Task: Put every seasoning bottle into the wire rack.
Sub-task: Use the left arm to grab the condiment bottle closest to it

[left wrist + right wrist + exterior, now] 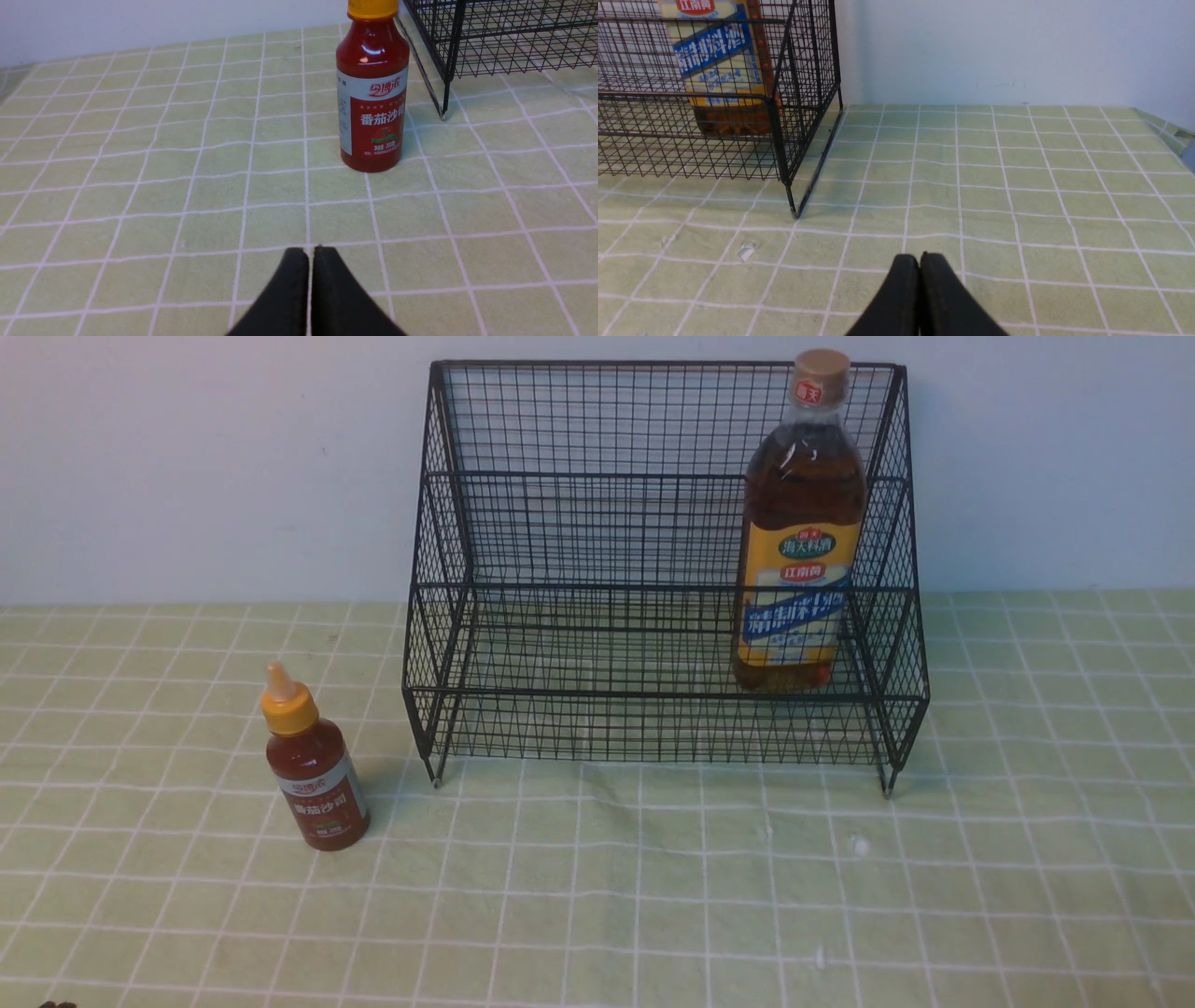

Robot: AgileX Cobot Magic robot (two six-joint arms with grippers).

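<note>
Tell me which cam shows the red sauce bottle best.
Left wrist view: the red sauce bottle is close, label legible, nozzle tip cropped. Front view shows it whole but small, upright left of the wire rack. Right wrist view misses it.

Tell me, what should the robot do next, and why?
Probably open the left tool. It is shut, and the red bottle stands on the cloth right ahead of it, outside the rack. The tall bottle is already in the rack.
</note>
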